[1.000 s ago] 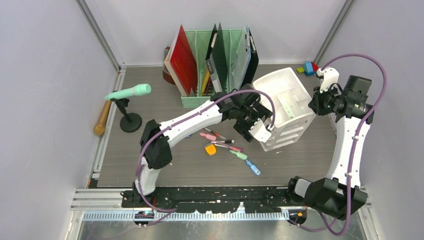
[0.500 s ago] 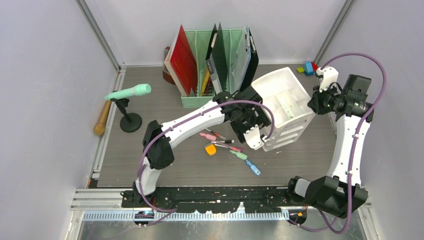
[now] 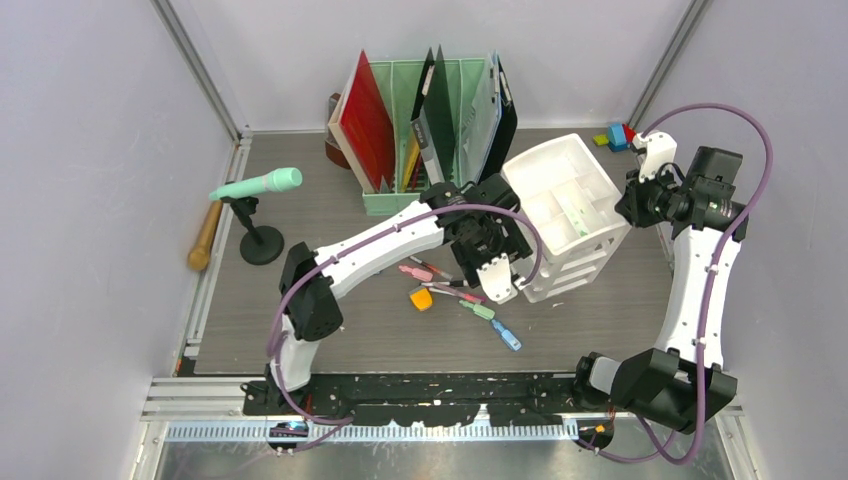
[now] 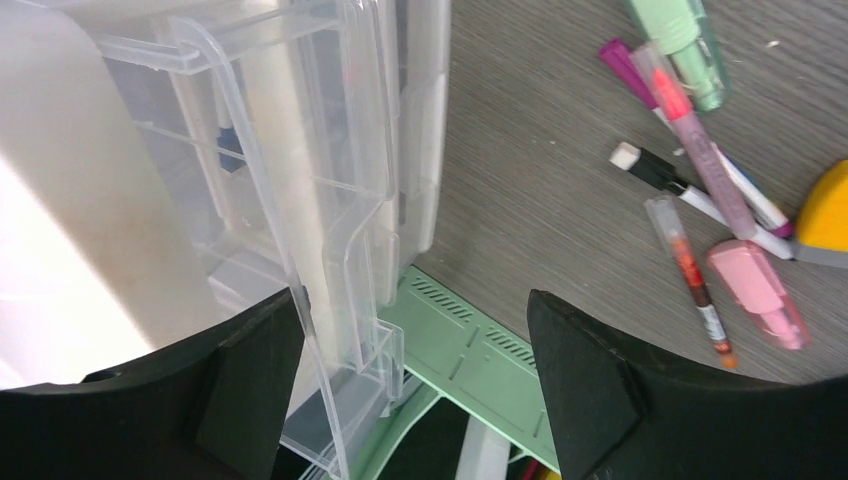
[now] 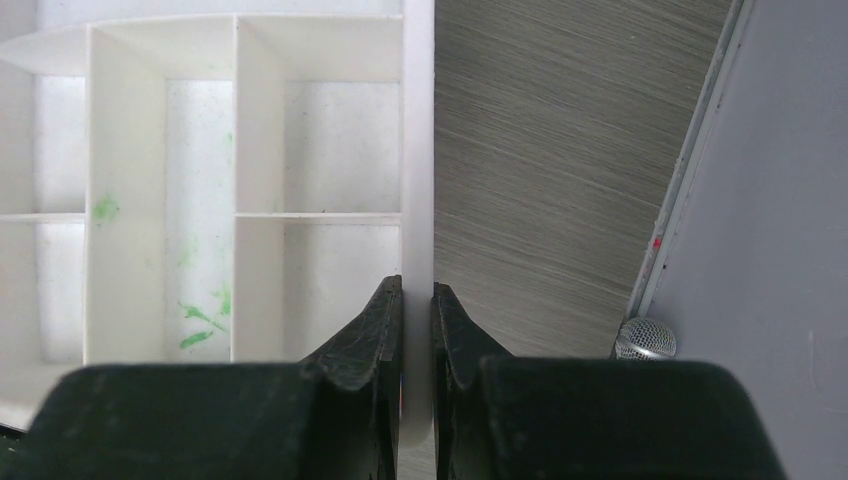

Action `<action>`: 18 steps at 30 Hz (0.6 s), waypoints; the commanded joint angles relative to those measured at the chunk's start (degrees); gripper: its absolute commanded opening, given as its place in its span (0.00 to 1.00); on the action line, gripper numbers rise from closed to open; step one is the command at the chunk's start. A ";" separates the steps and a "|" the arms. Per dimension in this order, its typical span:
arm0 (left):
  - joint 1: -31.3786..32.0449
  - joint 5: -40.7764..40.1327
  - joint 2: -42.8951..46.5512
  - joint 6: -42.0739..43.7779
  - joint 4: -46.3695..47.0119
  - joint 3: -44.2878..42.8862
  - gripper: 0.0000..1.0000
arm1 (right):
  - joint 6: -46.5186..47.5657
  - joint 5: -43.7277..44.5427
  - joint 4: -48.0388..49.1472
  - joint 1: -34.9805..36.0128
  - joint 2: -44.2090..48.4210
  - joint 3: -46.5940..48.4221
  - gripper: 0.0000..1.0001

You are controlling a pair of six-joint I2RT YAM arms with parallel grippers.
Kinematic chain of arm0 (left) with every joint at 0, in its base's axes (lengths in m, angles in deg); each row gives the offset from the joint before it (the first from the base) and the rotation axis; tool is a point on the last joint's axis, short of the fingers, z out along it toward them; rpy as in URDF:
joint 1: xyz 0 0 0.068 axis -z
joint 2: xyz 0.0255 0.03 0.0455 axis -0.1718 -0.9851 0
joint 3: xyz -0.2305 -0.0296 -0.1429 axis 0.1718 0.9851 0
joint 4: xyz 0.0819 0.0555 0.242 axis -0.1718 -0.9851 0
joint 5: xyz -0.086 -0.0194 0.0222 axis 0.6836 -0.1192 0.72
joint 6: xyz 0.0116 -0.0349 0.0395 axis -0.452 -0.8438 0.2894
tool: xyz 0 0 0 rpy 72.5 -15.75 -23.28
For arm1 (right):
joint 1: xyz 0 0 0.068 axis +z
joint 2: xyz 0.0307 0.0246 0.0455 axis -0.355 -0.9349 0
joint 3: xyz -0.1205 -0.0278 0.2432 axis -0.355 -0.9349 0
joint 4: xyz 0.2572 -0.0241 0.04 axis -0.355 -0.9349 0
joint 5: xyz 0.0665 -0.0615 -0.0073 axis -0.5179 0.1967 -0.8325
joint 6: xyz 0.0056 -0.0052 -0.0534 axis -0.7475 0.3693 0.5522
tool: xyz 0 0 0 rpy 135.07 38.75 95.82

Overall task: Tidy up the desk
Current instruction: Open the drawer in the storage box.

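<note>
The grey wood-grain desk [image 3: 350, 357] carries a white stacked drawer unit [image 3: 570, 215] at the right. My left gripper [image 3: 505, 275] is open at the unit's front left corner. In the left wrist view [image 4: 415, 390] a clear plastic drawer front [image 4: 300, 170] lies by the left finger, not gripped. My right gripper [image 3: 632, 205] is shut on the unit's top rim [image 5: 418, 150], one finger inside and one outside [image 5: 417, 300]. Several markers [image 3: 455, 290] lie loose on the desk beside the left gripper, also in the left wrist view [image 4: 700, 150].
A mint-green file rack [image 3: 420, 130] with folders stands at the back. A green microphone on a stand [image 3: 258, 185] and a wooden handle [image 3: 205, 235] are at the left. Coloured blocks [image 3: 617, 135] sit at the back right. A silver microphone head [image 5: 645, 338] lies by the right rail.
My left gripper has moved a little left along the drawer unit's front. The right arm and the unit have barely moved.
</note>
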 commanded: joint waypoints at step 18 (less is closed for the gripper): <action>1.82 -0.50 10.25 -8.19 -4.03 6.67 0.90 | -0.03 5.65 -1.90 0.35 -3.83 0.66 0.00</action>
